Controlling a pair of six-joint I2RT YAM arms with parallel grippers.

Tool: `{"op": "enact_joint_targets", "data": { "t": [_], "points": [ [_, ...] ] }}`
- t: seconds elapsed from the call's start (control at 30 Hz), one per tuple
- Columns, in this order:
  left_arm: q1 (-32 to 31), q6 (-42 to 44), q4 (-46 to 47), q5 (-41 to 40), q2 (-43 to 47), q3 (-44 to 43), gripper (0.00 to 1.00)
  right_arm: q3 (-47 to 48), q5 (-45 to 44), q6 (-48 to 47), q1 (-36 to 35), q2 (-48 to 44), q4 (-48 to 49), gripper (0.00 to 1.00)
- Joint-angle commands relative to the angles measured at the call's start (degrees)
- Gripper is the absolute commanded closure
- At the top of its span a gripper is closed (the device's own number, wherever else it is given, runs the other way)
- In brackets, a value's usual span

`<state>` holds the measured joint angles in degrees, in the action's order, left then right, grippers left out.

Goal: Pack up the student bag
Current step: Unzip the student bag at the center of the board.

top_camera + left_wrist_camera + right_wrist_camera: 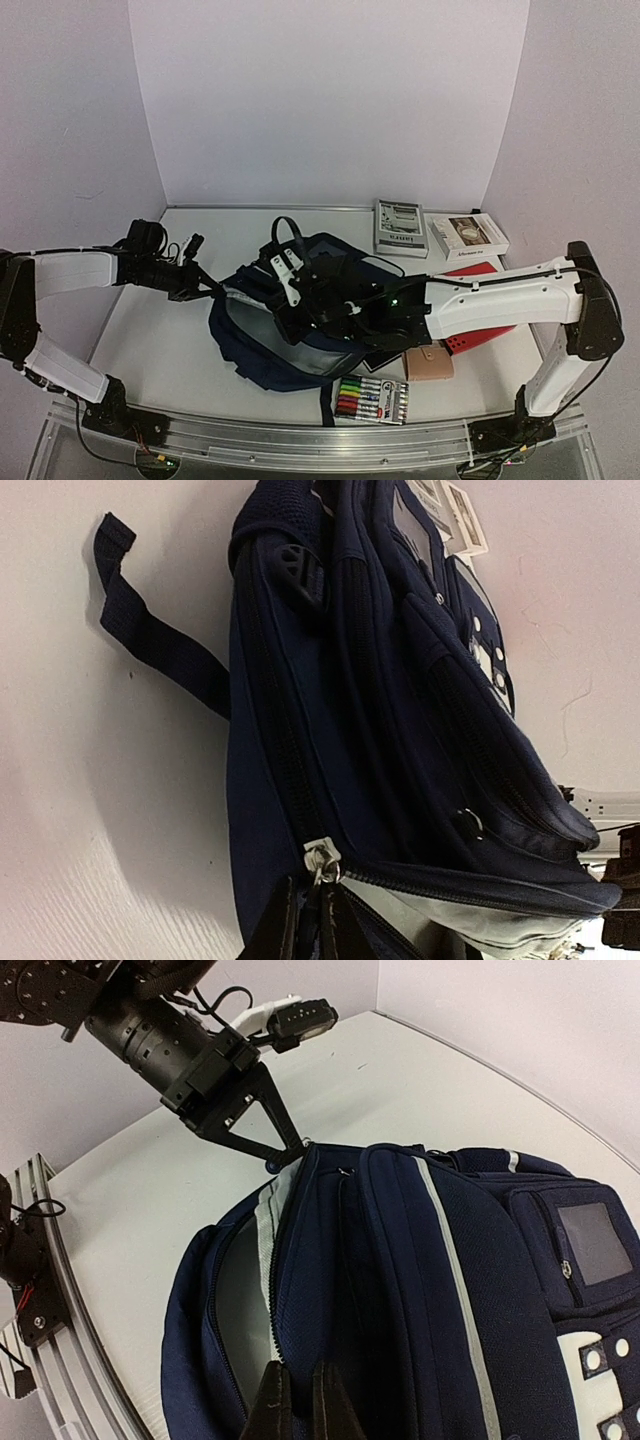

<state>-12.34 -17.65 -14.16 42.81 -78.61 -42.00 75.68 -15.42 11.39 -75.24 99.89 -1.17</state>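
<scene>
While the student bag (250, 352) lies mid-table (150, 340) toward the near edge w/ its mouth unzipped, left gripper (214, 291) is pinched tight on the rim fabric by the zip pull (322, 858). Right gripper (297, 1395) is likewise clamped on the opening's edge.

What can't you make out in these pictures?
- Inside of the backpack: overhead view, the right arm covers part of the opening.
- Red folder: overhead view, mostly under that arm.
- Print on the grey box and white box: overhead view, too small.
- Marker pack labels: overhead view, too small.
</scene>
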Motion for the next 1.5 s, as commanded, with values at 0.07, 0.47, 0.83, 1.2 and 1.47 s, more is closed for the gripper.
{"op": "enact_joint_targets", "data": {
  "t": [0.07, 0.47, 0.83, 1.2, 1.47],
  "points": [
    [3.2, 0.6, 5.9, -15.9, -2.9, -1.9, 0.90, 1.3, 3.5, -1.4, -2.5, -8.8, 6.4, 1.00],
    [3.2, -0.2, 6.0, -21.1, -4.2, -2.0, 0.88, 0.7, 5.0, -1.0, -2.5, -9.7, 6.5, 1.00],
    [3.3, -3.5, 9.0, -15.9, 0.1, 3.1, 0.66, -0.2, 1.4, -0.1, -2.5, -8.0, 6.7, 1.00],
    [3.3, -13.2, 16.7, -10.5, 5.3, 9.2, 0.52, -0.8, -0.8, 0.3, -2.5, -7.7, 7.2, 1.00],
    [3.2, -17.8, 19.3, -6.7, 13.7, 14.6, 0.35, -1.0, -7.0, 2.6, -2.4, -5.7, 7.2, 1.00]
  ]
}}
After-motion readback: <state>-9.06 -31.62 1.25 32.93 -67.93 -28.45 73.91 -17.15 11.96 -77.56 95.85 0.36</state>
